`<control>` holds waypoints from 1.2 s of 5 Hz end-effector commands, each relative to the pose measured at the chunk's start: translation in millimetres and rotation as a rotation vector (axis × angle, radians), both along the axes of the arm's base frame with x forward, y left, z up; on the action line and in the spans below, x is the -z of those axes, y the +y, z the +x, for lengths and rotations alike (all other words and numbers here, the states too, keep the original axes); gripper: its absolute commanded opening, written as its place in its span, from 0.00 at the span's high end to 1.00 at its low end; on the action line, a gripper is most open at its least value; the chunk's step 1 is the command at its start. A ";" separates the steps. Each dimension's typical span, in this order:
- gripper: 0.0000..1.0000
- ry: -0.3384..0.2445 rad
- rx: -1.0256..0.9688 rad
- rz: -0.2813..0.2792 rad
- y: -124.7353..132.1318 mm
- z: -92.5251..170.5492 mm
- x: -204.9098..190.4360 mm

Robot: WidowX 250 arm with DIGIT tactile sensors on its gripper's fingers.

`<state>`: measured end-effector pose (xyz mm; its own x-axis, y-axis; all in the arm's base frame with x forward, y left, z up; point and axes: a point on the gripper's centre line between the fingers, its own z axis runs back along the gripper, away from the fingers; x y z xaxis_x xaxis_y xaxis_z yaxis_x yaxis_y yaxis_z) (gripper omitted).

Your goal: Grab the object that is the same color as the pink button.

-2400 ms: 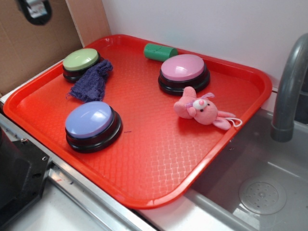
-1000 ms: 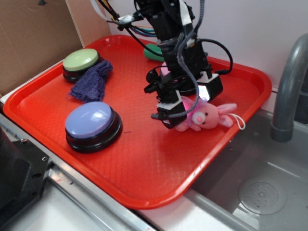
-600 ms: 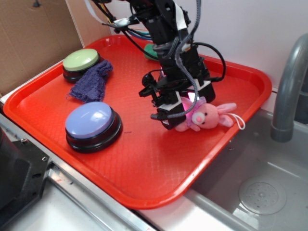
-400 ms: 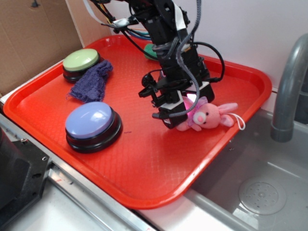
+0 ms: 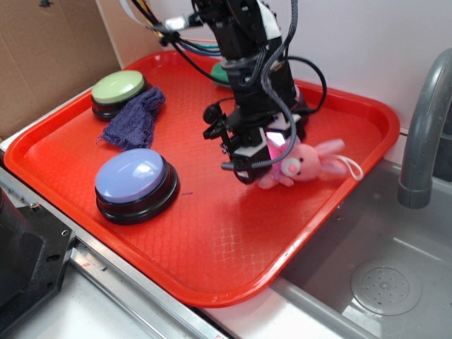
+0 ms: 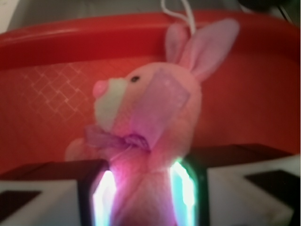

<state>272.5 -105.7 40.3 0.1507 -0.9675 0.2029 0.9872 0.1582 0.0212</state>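
Since the earliest frame, the arm has entered the scene and closed on the pink plush bunny, which then lay free on the red tray just in front of the pink button. Over the last second the bunny appears to have risen slightly, its ears now angled upward toward the tray's right rim.

Present condition: the gripper stands over the tray's right-centre, its jaws narrowed on the bunny's body. The wrist view confirms this: the bunny is pinched between the two lit pads, head and ears protruding beyond them, the white string loop trailing off the ear tips. Whether the toy is fully clear of the tray surface cannot be told from either view.

The pink button is almost wholly hidden behind the arm. The lavender-blue button, green button, purple knitted cloth and green cylinder remain undisturbed.

Assessment: the correct object is selected and the grip established. Only a clear lift, if required, appears outstanding.
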 end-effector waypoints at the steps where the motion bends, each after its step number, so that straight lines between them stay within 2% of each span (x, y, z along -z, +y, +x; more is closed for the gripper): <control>1: 1.00 0.005 -0.478 0.224 19.9 0.5 -89.8; 2: 1.00 0.070 -0.719 0.335 53.3 -3.1 -101.7; 3: 1.00 0.117 -0.965 0.329 86.4 -10.6 -103.3; 4: 1.00 0.200 -1.205 0.251 106.8 -23.6 -102.4; 5: 1.00 0.218 -1.447 0.180 113.9 -33.9 -103.3; 6: 1.00 0.221 -1.429 0.215 110.0 -33.5 -106.0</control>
